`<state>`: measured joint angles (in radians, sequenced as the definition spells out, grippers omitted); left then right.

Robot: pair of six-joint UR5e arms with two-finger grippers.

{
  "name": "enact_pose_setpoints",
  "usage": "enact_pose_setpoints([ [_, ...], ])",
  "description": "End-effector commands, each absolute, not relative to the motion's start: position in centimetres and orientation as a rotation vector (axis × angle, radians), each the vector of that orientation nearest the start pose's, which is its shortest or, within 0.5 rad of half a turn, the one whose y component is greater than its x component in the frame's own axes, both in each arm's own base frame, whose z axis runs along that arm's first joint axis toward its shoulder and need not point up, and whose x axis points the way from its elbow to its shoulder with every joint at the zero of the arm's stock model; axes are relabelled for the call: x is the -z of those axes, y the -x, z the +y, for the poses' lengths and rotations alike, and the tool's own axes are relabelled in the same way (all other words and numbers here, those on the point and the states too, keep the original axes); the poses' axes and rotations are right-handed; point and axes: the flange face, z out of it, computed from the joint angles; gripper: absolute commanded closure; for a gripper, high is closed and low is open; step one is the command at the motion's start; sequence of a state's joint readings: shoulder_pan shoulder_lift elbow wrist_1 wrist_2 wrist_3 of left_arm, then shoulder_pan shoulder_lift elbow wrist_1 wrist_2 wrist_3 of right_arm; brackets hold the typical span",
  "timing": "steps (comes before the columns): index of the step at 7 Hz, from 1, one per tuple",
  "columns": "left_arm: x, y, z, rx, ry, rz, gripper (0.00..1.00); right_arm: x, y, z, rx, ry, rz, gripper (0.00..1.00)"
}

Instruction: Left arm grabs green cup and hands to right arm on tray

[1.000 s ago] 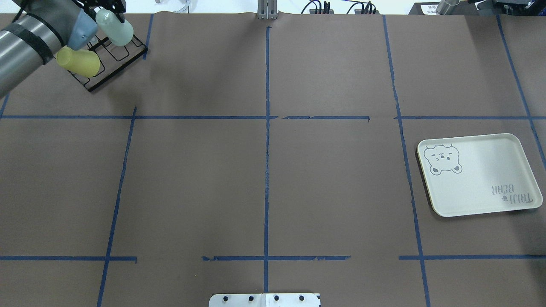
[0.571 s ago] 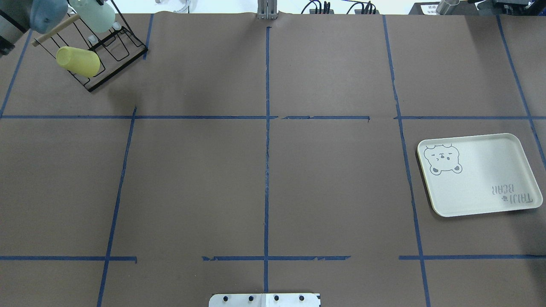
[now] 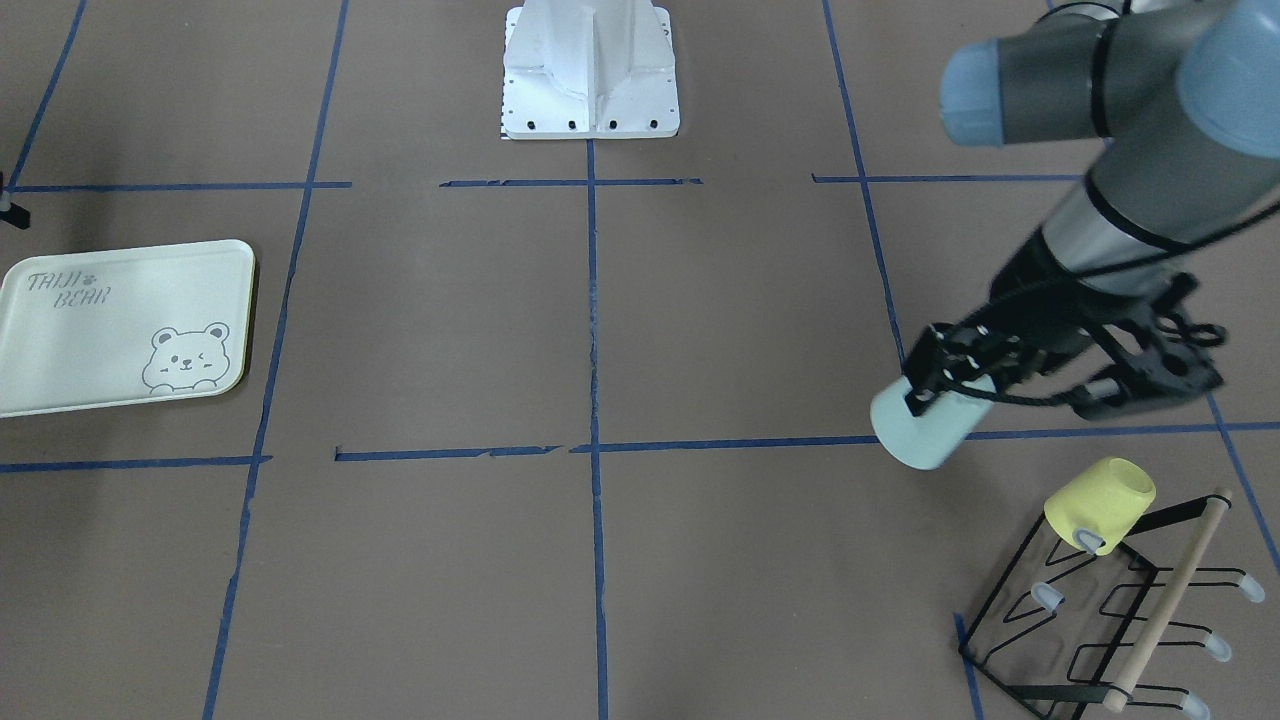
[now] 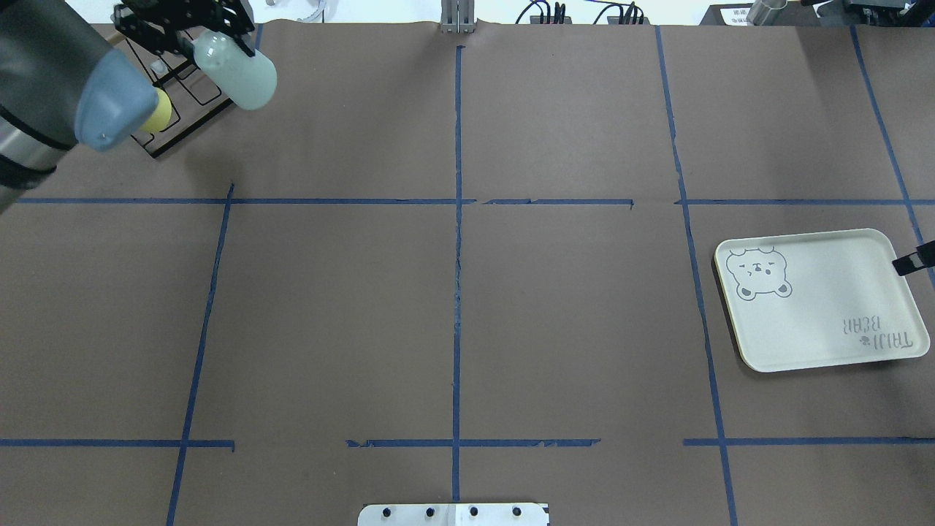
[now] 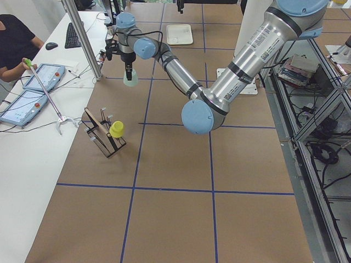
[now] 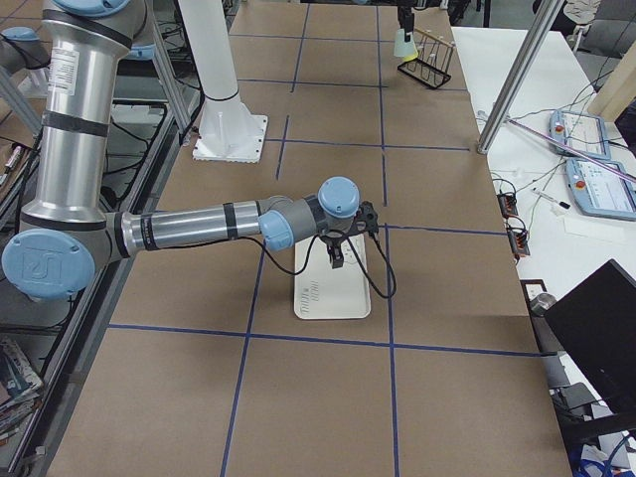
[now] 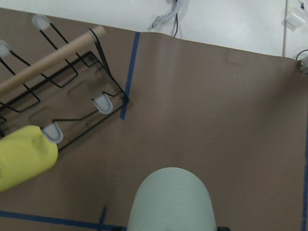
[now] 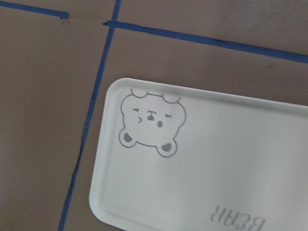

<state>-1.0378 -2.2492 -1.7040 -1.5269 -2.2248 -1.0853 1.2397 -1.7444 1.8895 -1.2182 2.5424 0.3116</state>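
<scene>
My left gripper (image 3: 945, 385) is shut on the green cup (image 3: 925, 432), gripping it near the base. It holds the cup tilted in the air, mouth pointing away from the wrist, just beside the rack. The cup also shows in the overhead view (image 4: 239, 73) and at the bottom of the left wrist view (image 7: 171, 202). The tray (image 4: 825, 307) lies flat and bare at the table's right. My right gripper (image 6: 336, 256) hovers over the tray (image 6: 333, 288). Only a black tip of it (image 4: 913, 260) shows overhead, and I cannot tell how its jaws stand. The right wrist view shows the tray's bear corner (image 8: 216, 168).
A black wire rack (image 3: 1100, 620) with a wooden bar stands at the far left corner. A yellow cup (image 3: 1100, 500) hangs on one of its pegs and also shows in the left wrist view (image 7: 24, 156). Blue tape lines grid the brown table. An operator sits beyond the table's far side (image 5: 13, 46).
The left arm has carried the green cup off the rack and to the right, over the open table. A tip of the right gripper has come in over the tray's right edge.
</scene>
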Motion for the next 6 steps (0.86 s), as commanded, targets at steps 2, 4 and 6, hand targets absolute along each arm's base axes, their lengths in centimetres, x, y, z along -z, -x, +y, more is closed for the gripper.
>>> enact_pose_setpoints([
  [2,-13.1,-38.2,-48.8,0.345,0.125,1.256,0.97,-42.6,18.6,-43.1,0.148,-0.153,-1.219,0.0],
  [4,-11.7,-41.2,-45.8,0.38,0.141,1.455,0.95,-33.2,25.3,-42.3,0.058,-0.1,-1.429,0.0],
  [6,-10.9,-42.4,-44.1,0.412,0.158,1.698,0.94,-27.3,28.8,-40.1,0.021,-0.077,-1.625,0.0],
])
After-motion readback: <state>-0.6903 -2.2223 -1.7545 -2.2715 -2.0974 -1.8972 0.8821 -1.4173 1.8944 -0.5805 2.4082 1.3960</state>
